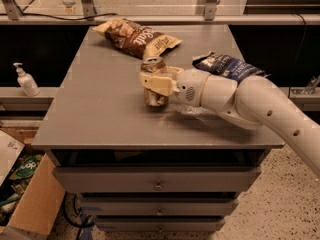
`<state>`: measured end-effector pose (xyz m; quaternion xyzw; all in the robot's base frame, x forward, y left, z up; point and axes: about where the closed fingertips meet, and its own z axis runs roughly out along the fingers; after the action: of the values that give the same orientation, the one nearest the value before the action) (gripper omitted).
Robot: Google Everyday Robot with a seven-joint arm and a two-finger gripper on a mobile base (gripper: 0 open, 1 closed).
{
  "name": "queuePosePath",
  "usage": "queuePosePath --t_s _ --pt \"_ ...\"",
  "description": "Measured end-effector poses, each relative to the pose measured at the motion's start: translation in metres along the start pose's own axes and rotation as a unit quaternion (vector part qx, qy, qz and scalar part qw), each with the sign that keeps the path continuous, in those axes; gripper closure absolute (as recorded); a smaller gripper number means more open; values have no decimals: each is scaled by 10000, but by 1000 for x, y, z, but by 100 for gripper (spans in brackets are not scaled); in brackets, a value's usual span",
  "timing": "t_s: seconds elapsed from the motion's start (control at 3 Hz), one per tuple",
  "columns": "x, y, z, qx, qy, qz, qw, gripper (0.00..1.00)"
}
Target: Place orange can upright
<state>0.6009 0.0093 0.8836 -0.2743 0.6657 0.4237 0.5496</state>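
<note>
The orange can [153, 95], coppery brown with a silver top and pull tab, stands upright near the middle of the grey table [100, 104]. My gripper [155, 81] reaches in from the right and its cream fingers [156, 84] wrap around the can's middle. The can's base rests on the table surface. The white arm stretches back to the right edge of the view.
A brown snack bag [137, 36] lies at the back of the table. A blue snack bag [225, 66] lies at the back right, behind my arm. A soap dispenser [26, 80] stands on a ledge to the left. Drawers sit under the table; a cardboard box [35, 204] is at lower left.
</note>
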Motion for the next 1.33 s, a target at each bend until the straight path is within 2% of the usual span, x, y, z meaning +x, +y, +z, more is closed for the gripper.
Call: queuePosePath --t_s 0.33,0.67,1.0,1.33 --pt "0 0 0 0 0 0 10000 12" --pt "2 -1 -28 37 32 -141 9999 0" --pt "1 -1 -56 91 78 -320 9994 0" --pt "-2 -2 -84 147 289 -580 9978 0"
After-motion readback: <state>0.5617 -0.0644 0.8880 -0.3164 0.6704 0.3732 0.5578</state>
